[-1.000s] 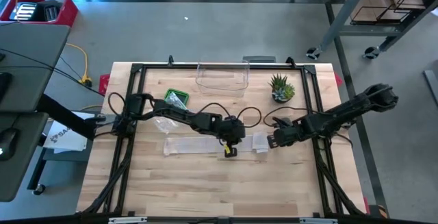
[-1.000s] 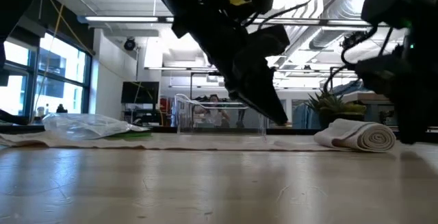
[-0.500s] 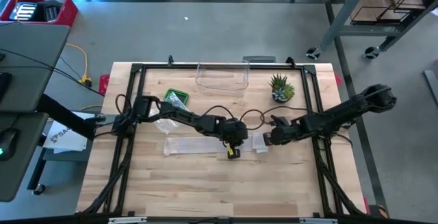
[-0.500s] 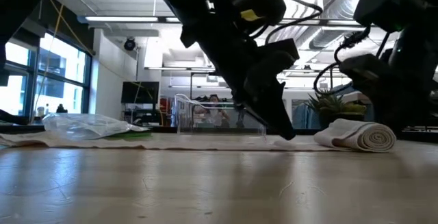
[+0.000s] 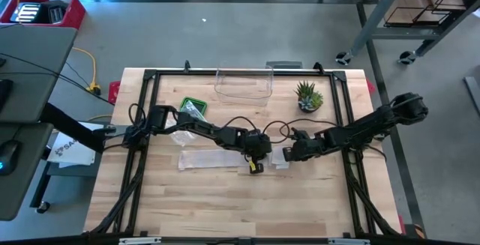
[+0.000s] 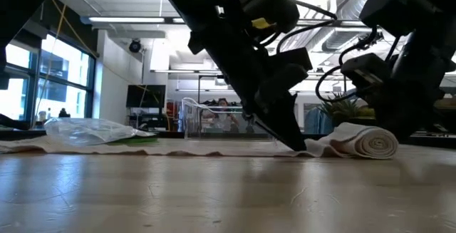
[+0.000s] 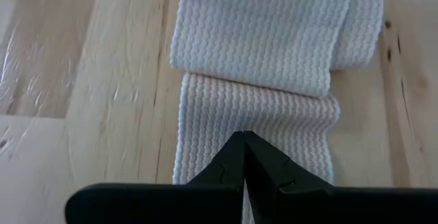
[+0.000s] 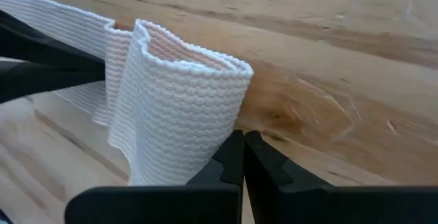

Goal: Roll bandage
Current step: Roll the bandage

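Left gripper [image 5: 256,165]: fingers pressed together with nothing between them, tips set down on the flat strip of the bandage [image 7: 260,101], just short of the rolled part (centre of the high view). In the left wrist view the closed tips meet at the bottom centre, directly over the weave.

Right gripper [image 5: 286,155]: fingers likewise shut on nothing, nosed up against the roll [image 8: 181,114] from the side away from the strip, right of centre in the high view.

Progress, as judged: partly done. A short roll is formed at the right end of the bandage; a long flat tail [image 5: 210,159] is left unrolled, stretching left across the table [image 5: 225,207]. Most of the length seems to remain.

Look of the roll: spiral end visible in the low view [image 6: 376,143], right of centre (a few turns only). In the right wrist view the outer layers stand loose and slightly splayed, not tight. Strip is ribbed, off-white, lying flat without visible twist.
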`<state>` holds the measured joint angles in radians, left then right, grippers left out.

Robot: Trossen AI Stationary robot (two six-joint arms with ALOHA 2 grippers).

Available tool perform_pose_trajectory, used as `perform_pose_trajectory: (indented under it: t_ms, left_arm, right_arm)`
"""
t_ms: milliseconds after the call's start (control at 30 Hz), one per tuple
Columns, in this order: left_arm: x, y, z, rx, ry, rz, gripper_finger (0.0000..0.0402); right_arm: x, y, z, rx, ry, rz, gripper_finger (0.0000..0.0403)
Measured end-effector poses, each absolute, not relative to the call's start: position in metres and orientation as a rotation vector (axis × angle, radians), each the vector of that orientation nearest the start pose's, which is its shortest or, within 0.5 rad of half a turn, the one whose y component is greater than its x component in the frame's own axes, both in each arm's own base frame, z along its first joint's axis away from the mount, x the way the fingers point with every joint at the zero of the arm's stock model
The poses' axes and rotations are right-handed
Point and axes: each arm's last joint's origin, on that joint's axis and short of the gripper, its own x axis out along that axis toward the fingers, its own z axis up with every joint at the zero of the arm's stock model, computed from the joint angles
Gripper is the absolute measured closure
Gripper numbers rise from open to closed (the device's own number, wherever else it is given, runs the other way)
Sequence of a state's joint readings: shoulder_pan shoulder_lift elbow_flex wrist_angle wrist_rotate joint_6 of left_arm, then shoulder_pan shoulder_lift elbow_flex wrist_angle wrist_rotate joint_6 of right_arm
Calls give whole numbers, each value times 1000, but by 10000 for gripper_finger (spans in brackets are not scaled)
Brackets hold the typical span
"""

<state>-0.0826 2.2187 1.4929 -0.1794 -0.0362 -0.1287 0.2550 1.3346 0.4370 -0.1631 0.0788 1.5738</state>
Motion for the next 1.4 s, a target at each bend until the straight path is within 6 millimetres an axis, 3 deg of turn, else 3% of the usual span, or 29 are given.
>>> perform_pose_trajectory:
  t_ms: [833, 1200, 1400]
  left_arm:
    - [449, -37, 123, -31, 1018, 8, 402]
    - [432, -31, 147, -23, 1119, 13, 401]
    - [426, -34, 148, -33, 1130, -12, 401]
  right_arm:
    - [220, 53, 139, 1319, 649, -507, 403]
    - [206, 54, 165, 1217, 631, -391, 403]
    - [202, 63, 156, 1228, 723, -405, 401]
